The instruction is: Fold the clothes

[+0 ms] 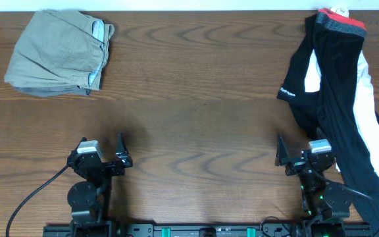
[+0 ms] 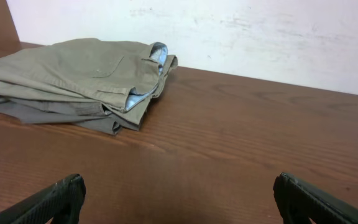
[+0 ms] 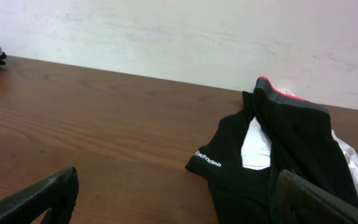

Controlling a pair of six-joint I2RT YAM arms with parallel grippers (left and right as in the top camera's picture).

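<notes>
Two claws: left claw (image 1: 101, 141) and right claw (image 1: 303, 149) both spread wide, empty, raised at the near edge. Reads as a ready pose.
Pants: black pants (image 1: 331, 92) crumpled at the right of the table (image 1: 202, 99). Waistband (image 1: 339, 25) at the far edge, legs trailing near-right, just beside the right claw.
White fabric (image 1: 367, 112): shows under the pants; can't tell if lining or separate.
Khaki trousers (image 1: 54, 52): far left, folded stack, well apart. Not the job.
Progress: fold not started; pants need flattening first.
Next: right claw is closest, so likely grabs first.
Risk: stretchy cloth bunches when dragged.
</notes>
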